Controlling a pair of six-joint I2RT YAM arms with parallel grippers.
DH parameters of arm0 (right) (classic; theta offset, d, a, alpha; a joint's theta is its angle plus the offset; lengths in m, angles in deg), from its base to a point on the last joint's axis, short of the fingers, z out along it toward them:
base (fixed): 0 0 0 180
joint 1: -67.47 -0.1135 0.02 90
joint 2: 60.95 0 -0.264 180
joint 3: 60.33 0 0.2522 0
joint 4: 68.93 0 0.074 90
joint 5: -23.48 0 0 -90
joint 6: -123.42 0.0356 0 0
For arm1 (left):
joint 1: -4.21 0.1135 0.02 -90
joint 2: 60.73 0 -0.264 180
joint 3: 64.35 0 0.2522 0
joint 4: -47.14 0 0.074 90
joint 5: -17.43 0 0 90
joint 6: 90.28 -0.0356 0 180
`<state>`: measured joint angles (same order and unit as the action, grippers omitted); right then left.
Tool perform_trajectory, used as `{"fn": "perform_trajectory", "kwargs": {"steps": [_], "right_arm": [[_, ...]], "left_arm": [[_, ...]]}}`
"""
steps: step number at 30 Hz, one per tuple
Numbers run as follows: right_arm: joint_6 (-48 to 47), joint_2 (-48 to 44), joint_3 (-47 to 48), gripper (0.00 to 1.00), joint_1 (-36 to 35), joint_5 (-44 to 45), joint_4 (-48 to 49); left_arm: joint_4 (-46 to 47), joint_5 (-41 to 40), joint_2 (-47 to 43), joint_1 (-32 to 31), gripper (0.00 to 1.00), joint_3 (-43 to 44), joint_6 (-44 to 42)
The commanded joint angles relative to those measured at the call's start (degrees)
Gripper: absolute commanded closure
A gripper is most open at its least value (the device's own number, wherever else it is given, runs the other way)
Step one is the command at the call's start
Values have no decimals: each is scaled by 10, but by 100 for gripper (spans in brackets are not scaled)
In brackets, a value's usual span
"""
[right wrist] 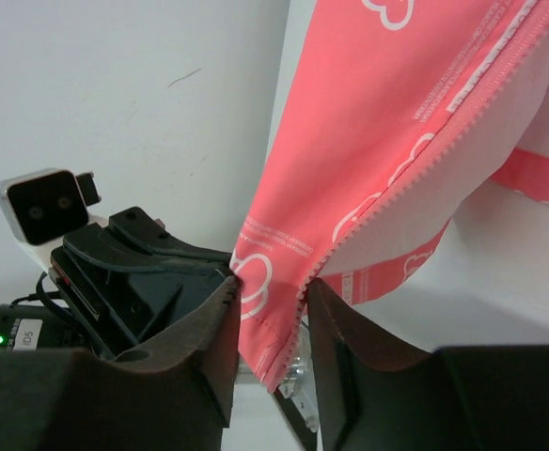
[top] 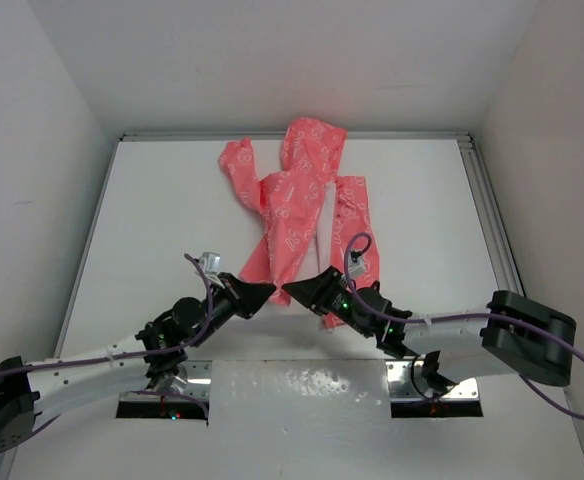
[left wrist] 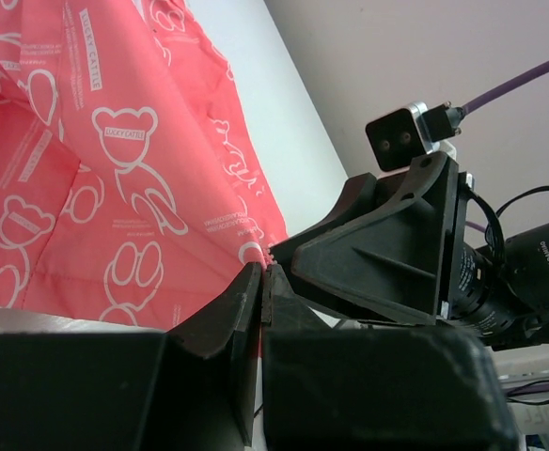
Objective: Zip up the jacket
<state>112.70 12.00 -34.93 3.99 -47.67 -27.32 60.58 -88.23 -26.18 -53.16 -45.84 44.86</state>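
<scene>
Left hand point(left wrist: 260, 277) is clamped shut at the bottom hem of the jacket point(top: 297, 200), and in its wrist view the pink cloth runs down into the seam between its fingers, so it appears to pinch the hem. Right hand point(right wrist: 270, 291) sits just beside it, tips almost meeting in the overhead view. Its fingers point(right wrist: 213, 329) stand apart on either side of the lower corner of a front panel, with cloth hanging in the gap but not yet squeezed.

Along that panel's edge, the zipper teeth point(right wrist: 425, 141) climb away from the right hand, with white lining beside them. No slider or pull tab can be made out in any view.

Farther out, the jacket lies on the white desk point(top: 172, 220), hood point(top: 314, 140) at the far end, hem toward the arms, front parted so the lining shows down the middle.

The zip looks undone, so the task seems to be at its start, with the step in hand being to secure the hem. Next, the right hand should probably close on the toothed edge, and the two front edges must be brought together at the bottom with the cloth held taut. Thin fabric may slip or bunch.
</scene>
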Motion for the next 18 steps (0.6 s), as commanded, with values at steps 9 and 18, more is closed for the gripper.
{"fn": "perform_trajectory", "kwargs": {"steps": [9,18], "right_arm": [[11,35,22,72,3,6,72],[27,58,9,78,3,0,120]], "left_arm": [[9,11,-33,4,100,-8,21],[7,12,-38,4,100,-11,26]]}}
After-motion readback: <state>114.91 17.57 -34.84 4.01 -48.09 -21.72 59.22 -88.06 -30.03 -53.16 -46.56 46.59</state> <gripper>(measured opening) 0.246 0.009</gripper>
